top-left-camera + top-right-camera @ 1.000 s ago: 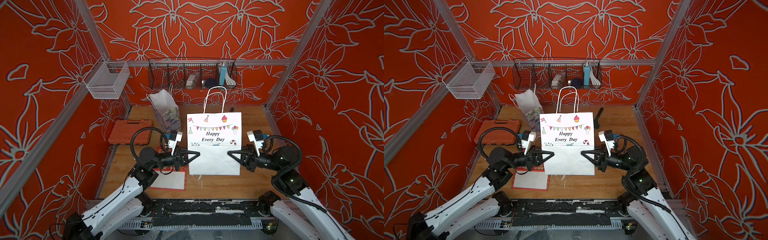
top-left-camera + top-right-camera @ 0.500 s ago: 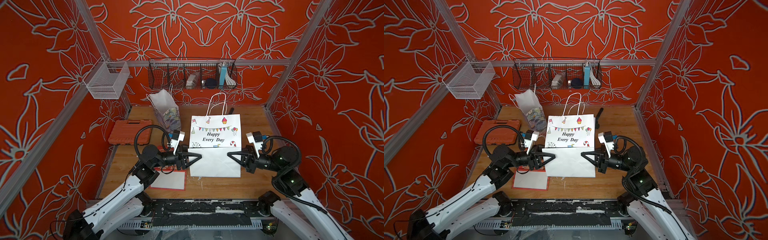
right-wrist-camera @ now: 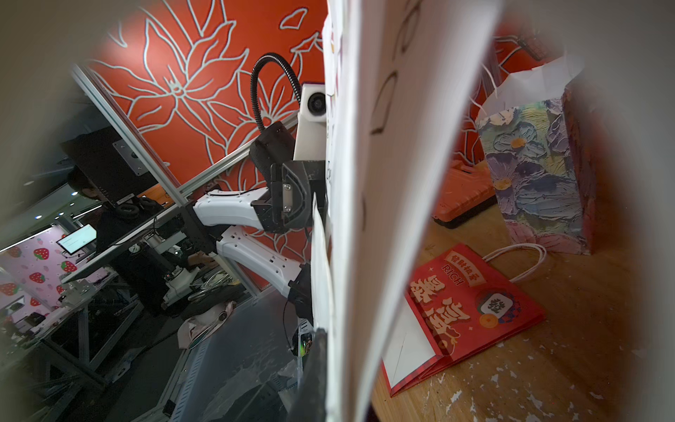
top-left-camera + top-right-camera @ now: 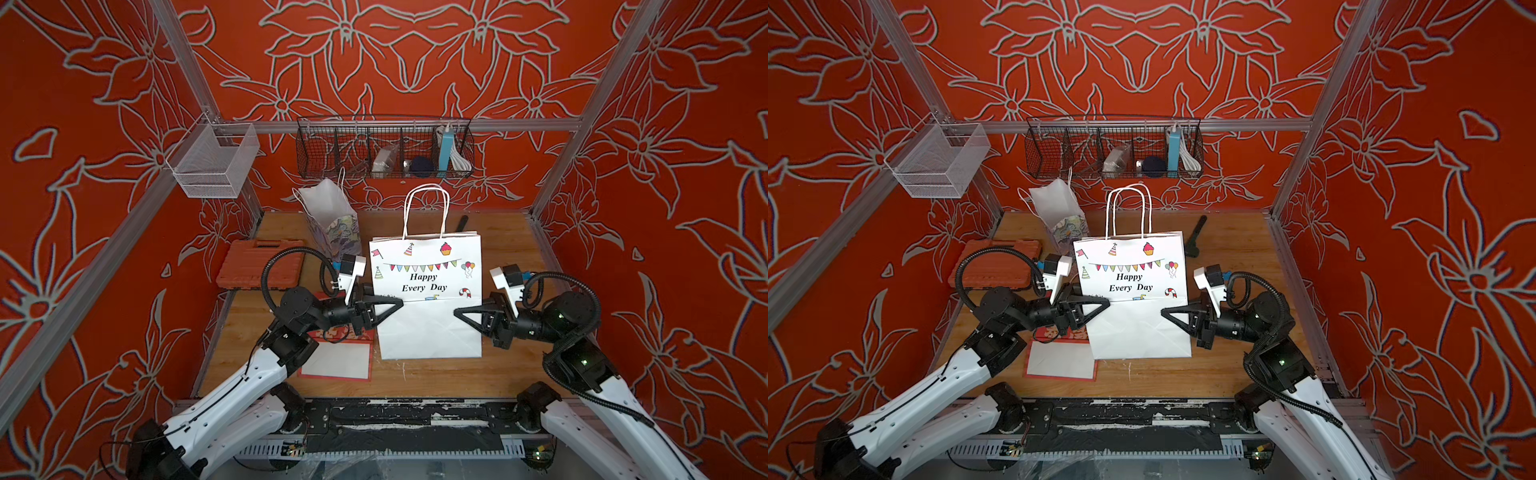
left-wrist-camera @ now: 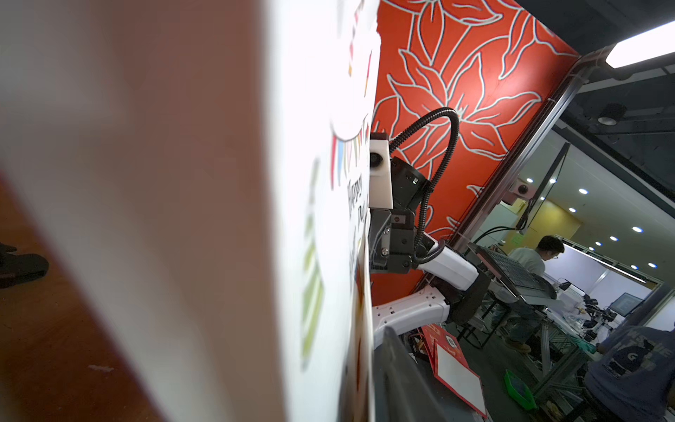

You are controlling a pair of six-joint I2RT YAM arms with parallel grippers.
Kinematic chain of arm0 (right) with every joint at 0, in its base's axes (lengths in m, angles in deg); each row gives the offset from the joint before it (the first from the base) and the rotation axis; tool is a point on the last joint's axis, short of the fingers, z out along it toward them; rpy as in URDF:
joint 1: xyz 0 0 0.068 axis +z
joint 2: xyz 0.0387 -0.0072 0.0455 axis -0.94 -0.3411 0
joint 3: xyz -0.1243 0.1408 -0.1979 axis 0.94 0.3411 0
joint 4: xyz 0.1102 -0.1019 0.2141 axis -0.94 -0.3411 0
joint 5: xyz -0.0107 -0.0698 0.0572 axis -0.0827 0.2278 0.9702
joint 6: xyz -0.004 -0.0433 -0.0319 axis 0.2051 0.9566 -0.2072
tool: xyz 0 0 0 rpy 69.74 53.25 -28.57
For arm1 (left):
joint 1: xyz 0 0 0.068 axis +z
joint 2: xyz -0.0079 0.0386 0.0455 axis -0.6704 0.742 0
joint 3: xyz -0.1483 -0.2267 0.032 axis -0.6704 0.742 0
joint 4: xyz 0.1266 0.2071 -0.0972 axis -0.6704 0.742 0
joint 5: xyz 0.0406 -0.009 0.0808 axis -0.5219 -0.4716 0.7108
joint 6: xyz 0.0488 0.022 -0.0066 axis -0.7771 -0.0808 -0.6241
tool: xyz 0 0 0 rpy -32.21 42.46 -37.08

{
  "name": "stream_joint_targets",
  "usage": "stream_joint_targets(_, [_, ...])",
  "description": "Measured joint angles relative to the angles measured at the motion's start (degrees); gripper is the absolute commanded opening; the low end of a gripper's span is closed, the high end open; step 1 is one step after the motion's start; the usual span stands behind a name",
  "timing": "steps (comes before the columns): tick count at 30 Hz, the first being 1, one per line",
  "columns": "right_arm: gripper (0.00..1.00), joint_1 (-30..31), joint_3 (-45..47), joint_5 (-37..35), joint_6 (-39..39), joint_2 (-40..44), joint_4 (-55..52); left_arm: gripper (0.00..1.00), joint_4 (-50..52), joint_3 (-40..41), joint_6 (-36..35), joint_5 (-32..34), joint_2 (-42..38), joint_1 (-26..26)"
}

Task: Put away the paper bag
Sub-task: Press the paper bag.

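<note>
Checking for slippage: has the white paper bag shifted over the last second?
Yes. In a top view the white paper bag has sunk: its handles reached the lower edge of the black wire basket before; now they stop below it.

What we see around the wooden table (image 4: 511, 249)

We find a floral gift bag (image 4: 332, 226) standing upright toward the back left, an orange tool case (image 4: 257, 266) lying flat at the left edge, and a red bag (image 4: 336, 361) lying flat near the front, showing a white panel framed in red. A black tool (image 4: 1196, 237) lies near the back right. On the back rail hangs a black wire basket (image 4: 320, 149) holding a light blue box (image 4: 445, 151), a white cable (image 4: 459, 158) and a dark round thing (image 4: 419, 164). A white mesh basket (image 4: 212, 166) hangs at the left wall.
</note>
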Motion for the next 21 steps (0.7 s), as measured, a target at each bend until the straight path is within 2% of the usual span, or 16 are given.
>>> stream_joint_targets(3, [0.00, 0.00, 0.02, 0.44, -0.04, 0.04, -0.09, 0.04, 0.17, 0.00, -1.01, 1.62, -0.83, 0.00])
stream_joint_targets(4, [0.00, 0.02, 0.02, 0.46, -0.02, 0.04, -0.09, 0.00, 0.11, 0.00, -1.27, 2.01, -1.11, 0.00])
stream_joint_targets(7, [0.00, 0.00, 0.07, 0.46, -0.04, 0.04, -0.13, 0.00, 0.15, -0.07, -1.53, 2.49, -1.66, -0.15])
stream_joint_targets(8, [0.00, 0.02, 0.07, 0.46, -0.04, 0.07, -0.11, 0.03, 0.15, -0.07, -1.53, 2.51, -1.68, -0.22])
stream_joint_targets(10, [0.00, 0.02, 0.09, 0.52, -0.04, 0.17, -0.13, 0.35, 0.22, -0.11, -1.40, 2.99, -1.70, -0.28])
stream_joint_targets(11, [0.00, 0.02, 0.17, 0.59, -0.04, 0.28, -0.17, 0.39, 0.11, -0.15, -1.51, 3.43, -1.70, -0.26])
stream_joint_targets(13, [0.00, 0.02, 0.39, 1.03, -0.04, 0.44, -0.48, 0.35, 0.15, -0.79, -1.36, 4.83, -1.73, -0.20])
stream_joint_targets(16, [0.00, 0.02, 0.74, 1.62, -0.02, 0.44, -0.96, 0.05, 0.20, -2.23, -1.75, 6.29, -1.73, -0.20])
stream_joint_targets(17, [0.00, 0.02, 0.87, 1.75, -0.02, 0.44, -1.05, 0.00, 0.15, -2.84, -1.75, 6.62, -1.73, -0.20])
stream_joint_targets(21, [0.00, 0.00, 1.05, 1.66, -0.02, 0.46, -0.72, 0.00, 0.22, -4.07, -1.68, 6.69, -1.70, -0.39])
